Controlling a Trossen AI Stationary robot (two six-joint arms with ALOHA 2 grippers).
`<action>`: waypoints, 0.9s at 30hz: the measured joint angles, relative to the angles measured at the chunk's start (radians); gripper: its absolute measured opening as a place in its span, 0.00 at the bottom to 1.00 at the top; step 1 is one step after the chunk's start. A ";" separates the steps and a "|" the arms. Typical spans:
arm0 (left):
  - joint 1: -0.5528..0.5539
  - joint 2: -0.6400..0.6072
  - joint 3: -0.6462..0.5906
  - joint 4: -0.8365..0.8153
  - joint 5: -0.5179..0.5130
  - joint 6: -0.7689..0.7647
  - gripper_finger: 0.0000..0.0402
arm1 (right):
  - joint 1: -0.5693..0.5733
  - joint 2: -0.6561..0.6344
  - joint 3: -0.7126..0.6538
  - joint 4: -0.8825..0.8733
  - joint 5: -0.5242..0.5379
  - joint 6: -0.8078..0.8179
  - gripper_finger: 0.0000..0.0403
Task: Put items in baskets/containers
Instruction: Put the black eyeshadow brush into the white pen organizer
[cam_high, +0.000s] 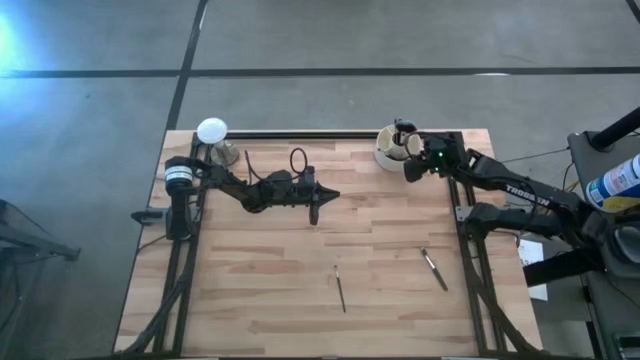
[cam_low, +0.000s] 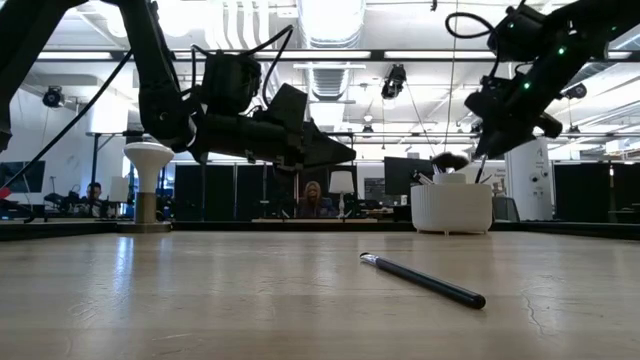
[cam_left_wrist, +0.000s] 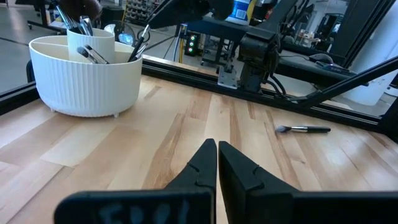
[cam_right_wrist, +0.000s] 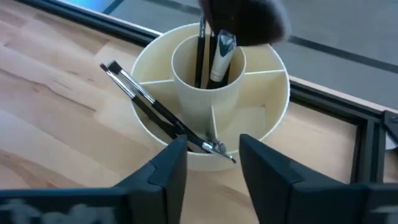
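Hovering over the cream cup (cam_right_wrist: 211, 106) holding brushes (cam_right_wrist: 158, 112), my right gripper (cam_right_wrist: 211, 165) is spread apart, empty; my left gripper (cam_left_wrist: 217, 163) is clenched above the worktop (cam_high: 380, 240)

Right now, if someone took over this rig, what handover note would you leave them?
Right claw: open, empty, poised over the divided cream cup at the table's far right corner.
Left claw: shut, empty, waiting above mid-table.
Done: several brushes stand or lean in the cup, including the fluffy-headed brush in the centre tube and thin brushes in an outer compartment.
Left: two brushes lie flat on the table, one near the middle front, one nearer the right arm's side. Both need picking up and dropping in the cup.
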 joint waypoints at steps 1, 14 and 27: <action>0.000 0.000 0.000 0.000 0.000 0.000 0.02 | 0.000 0.003 -0.010 0.019 0.000 0.000 0.31; 0.000 0.000 0.000 -0.003 0.000 0.000 0.02 | 0.001 -0.021 -0.037 0.120 0.001 -0.053 0.03; 0.000 0.000 0.000 -0.006 0.000 0.000 0.02 | 0.002 -0.090 -0.140 0.264 -0.043 0.021 0.02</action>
